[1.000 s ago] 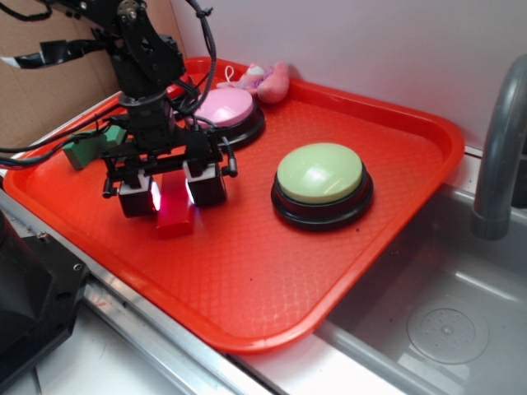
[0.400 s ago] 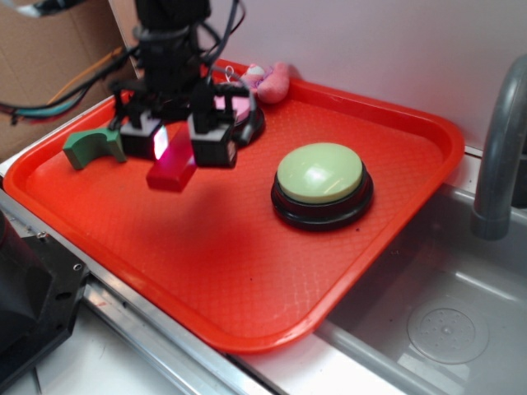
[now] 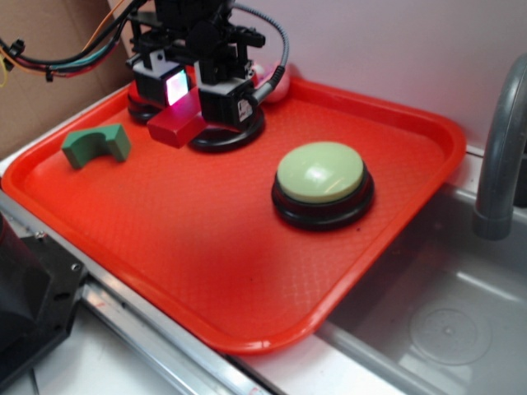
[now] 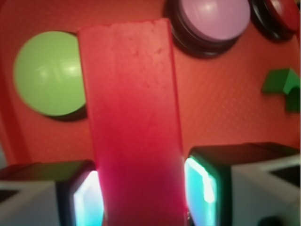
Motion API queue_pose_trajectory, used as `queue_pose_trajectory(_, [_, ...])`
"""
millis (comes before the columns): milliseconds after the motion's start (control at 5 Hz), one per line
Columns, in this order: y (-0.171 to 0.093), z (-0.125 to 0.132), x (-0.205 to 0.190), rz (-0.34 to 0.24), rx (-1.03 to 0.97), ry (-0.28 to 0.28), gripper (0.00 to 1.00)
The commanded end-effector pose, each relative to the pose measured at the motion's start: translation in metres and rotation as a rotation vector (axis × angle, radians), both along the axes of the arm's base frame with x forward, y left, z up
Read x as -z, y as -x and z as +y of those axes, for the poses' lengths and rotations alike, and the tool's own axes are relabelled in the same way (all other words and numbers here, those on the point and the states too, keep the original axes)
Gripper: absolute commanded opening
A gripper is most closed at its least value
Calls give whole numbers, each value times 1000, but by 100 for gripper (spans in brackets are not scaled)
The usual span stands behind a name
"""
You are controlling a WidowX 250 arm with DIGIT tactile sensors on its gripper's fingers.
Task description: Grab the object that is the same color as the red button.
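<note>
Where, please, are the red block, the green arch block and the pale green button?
red block [image 4: 131, 122], wrist view, middle of its face.
green arch block [image 3: 95, 146], exterior view, its top.
pale green button [image 3: 319, 172], exterior view, its dome.

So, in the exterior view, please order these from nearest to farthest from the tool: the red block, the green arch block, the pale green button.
1. The red block: clamped in the tool, above the tray.
2. The green arch block: lying at the tray's left edge.
3. The pale green button: toward the tray's right side, clearly farthest.
</note>
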State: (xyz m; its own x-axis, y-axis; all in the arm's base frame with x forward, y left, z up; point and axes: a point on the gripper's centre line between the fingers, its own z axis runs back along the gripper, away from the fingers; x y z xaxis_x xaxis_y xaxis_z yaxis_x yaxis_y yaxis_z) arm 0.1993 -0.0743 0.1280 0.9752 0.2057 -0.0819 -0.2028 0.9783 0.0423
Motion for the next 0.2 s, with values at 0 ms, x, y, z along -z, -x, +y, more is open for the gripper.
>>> queue_pose_trajectory(0, [0, -20, -23, -80, 103, 70, 0])
